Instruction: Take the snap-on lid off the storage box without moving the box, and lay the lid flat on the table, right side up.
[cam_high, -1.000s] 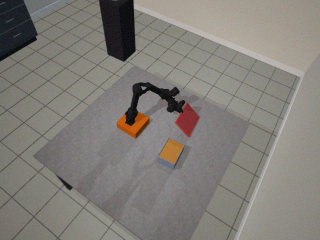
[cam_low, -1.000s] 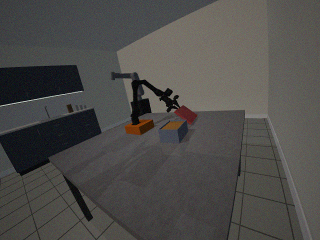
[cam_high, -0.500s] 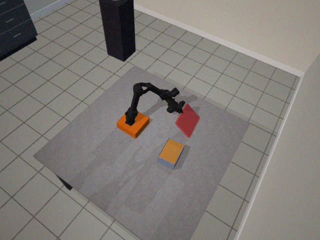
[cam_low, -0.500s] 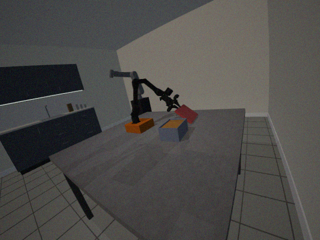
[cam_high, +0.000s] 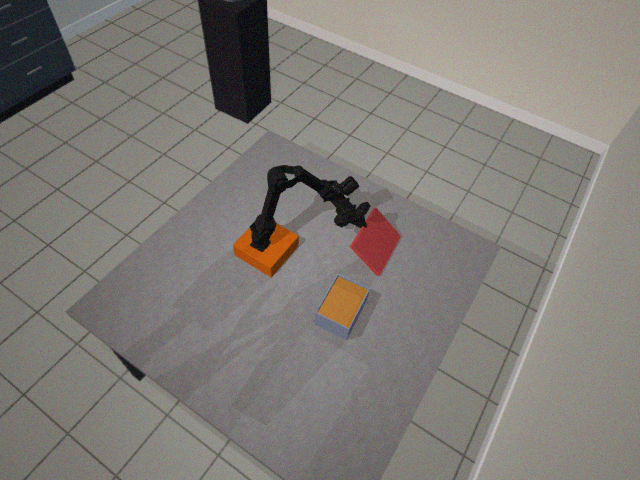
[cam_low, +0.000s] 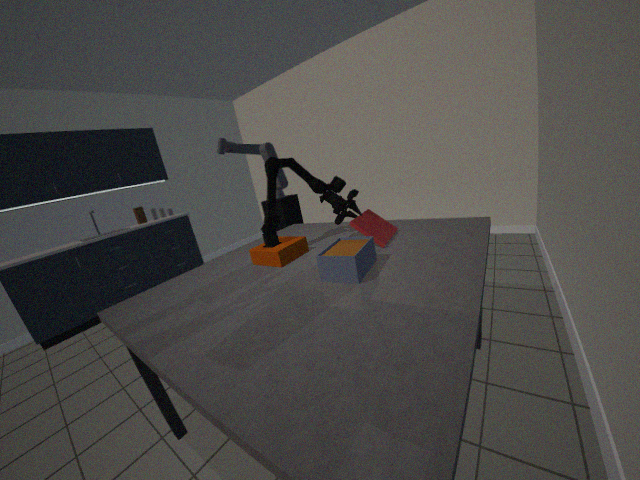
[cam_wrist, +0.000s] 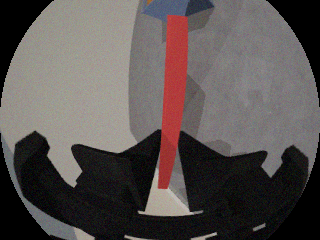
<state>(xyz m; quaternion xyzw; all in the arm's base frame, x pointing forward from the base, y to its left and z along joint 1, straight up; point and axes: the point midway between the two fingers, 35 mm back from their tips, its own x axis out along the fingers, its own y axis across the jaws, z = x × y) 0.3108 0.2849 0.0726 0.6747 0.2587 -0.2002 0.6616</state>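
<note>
The claw (cam_high: 364, 225) (cam_low: 360, 213) (cam_wrist: 170, 134) of the black robot arm (cam_high: 268, 201) (cam_low: 271, 201) is clamped on the edge of the red lid (cam_high: 376, 242) (cam_low: 374, 227) (cam_wrist: 175, 80), one finger on each side of it. In the wrist view the lid shows edge-on, a narrow red strip running from between the fingers toward the box. The lid is off the storage box and steeply tilted rather than flat; whether its lowest corner touches the table cannot be told.

The blue storage box (cam_high: 332, 322) (cam_low: 338, 268) (cam_wrist: 172, 9) serves as the landmark. It stands upright on the gray table (cam_high: 289, 361) (cam_low: 330, 361) (cam_wrist: 250, 90), its top uncovered and an orange surface (cam_high: 343, 302) (cam_low: 348, 247) showing within its rim. The lid is near the box, apart from it, on the side away from the exterior camera. The claw is beyond the box on that same side, at the lid's far end.

The arm rises from an orange base block (cam_high: 240, 250) (cam_low: 266, 257), which sits to one side of the box, apart from it. Well beyond the box, past the table, stands a dark pedestal (cam_high: 240, 67) (cam_low: 292, 209) carrying a gray arm (cam_low: 267, 150).
</note>
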